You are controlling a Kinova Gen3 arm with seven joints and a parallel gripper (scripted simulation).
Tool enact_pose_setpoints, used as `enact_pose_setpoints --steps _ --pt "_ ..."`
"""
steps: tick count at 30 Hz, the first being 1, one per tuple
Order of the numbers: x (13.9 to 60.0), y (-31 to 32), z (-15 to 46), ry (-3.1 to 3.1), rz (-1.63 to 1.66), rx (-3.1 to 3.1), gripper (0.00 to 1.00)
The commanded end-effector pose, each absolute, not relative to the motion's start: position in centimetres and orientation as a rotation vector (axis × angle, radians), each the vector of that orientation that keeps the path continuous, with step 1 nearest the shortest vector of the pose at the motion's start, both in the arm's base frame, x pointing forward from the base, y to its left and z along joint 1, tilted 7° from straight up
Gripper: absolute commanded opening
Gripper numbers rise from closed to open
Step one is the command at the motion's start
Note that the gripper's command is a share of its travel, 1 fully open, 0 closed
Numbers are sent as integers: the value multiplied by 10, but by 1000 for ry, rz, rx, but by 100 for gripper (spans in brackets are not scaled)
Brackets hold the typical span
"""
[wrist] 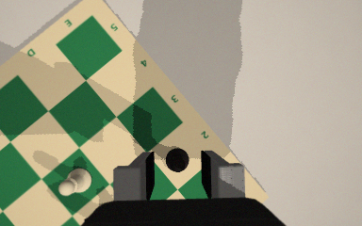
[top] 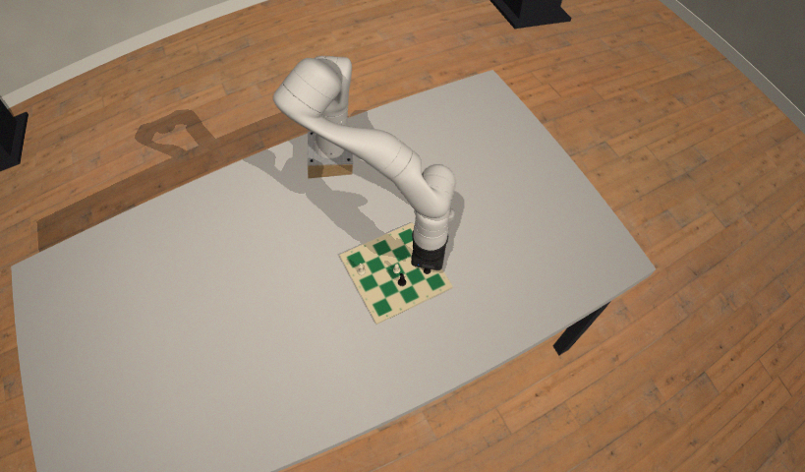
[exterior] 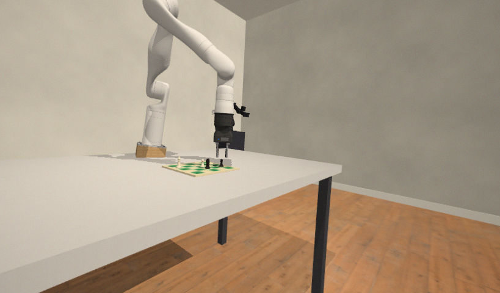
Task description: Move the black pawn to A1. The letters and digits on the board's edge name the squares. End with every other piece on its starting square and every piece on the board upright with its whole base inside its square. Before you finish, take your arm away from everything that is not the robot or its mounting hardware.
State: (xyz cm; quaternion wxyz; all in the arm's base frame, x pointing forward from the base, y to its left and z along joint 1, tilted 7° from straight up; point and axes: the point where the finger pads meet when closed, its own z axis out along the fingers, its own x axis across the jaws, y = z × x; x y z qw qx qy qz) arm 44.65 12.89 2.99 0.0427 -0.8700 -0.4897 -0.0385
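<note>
The black pawn (wrist: 176, 160) stands on the green and cream chessboard (top: 394, 273) near the edge with the digits, close to the digit 2. My gripper (wrist: 177, 168) is open and hangs straight over the pawn. In the wrist view the pawn's head shows between the two fingers without touching them. In the side view the fingertips (exterior: 222, 154) end just above the pawn (exterior: 221, 162). In the overhead view the gripper (top: 428, 265) hides most of the pawn.
A taller black piece (top: 401, 280) and a white piece (top: 396, 268) stand near the board's middle, and the latter also shows in the wrist view (wrist: 74, 181). Another white piece (top: 360, 269) stands at the board's far side. The arm's base (top: 328, 166) is behind the board.
</note>
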Motion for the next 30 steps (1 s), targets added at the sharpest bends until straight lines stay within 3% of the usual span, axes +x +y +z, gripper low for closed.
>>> enact_pose_setpoints --steps 1,30 --pt "447 129 31 -1498 -120 -2662 68" --pt "448 133 -2 -1498 -120 -2662 68"
